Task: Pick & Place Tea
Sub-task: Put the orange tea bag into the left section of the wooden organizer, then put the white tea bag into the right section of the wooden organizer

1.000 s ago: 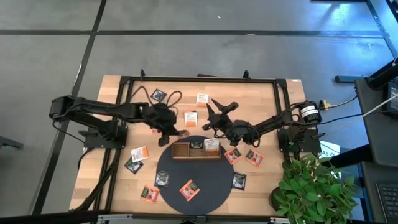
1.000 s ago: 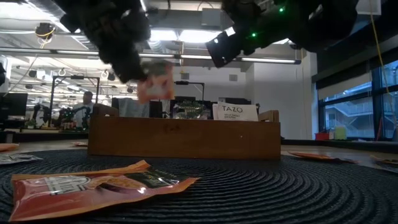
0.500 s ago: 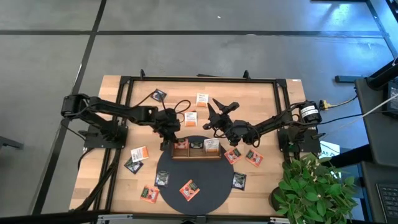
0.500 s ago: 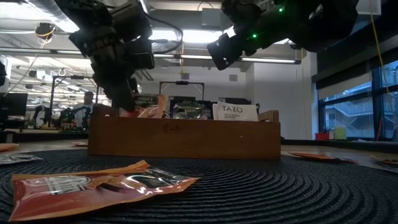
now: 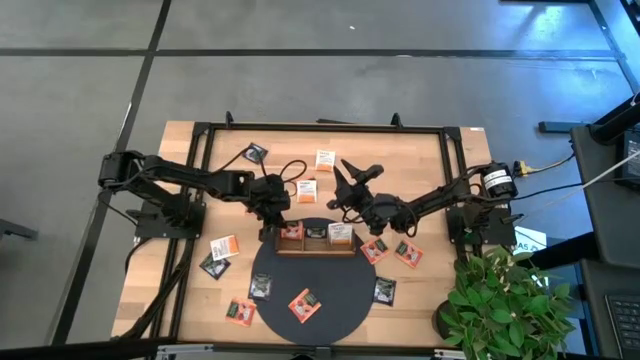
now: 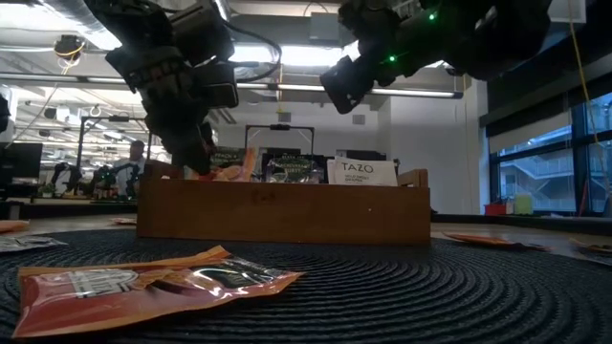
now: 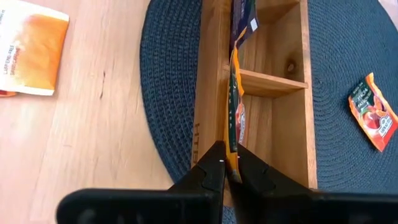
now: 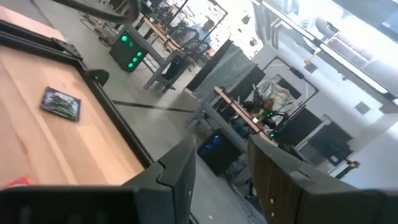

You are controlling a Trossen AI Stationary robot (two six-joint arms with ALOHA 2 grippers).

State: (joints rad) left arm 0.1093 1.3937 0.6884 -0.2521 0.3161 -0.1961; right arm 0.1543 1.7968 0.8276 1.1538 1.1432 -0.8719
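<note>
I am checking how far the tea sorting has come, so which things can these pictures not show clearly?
- Left claw: the orange sachet stands edge-on in the wooden tray, so the left wrist view hides its face.
- Tray contents: in the low view the front wall hides the compartment floors.
- Sachets on the table: too small to read in the high view.
- Right claw: empty, faces the room.

**Even overhead light, backlit low cam**

High view: soft, even light on tabletop [image 5: 420, 160], faint shadows under arms, no glare. Low view: ceiling strip lights [image 6: 258, 55] + window [image 6: 550, 158] bright, arms dark vs. them; mat [image 6: 430, 296] dim, near orange sachet [image 6: 143, 287] slightly soft. Left wrist view sharp, evenly lit. Right wrist view: bright, washed-out bkgd, hazy.
</note>
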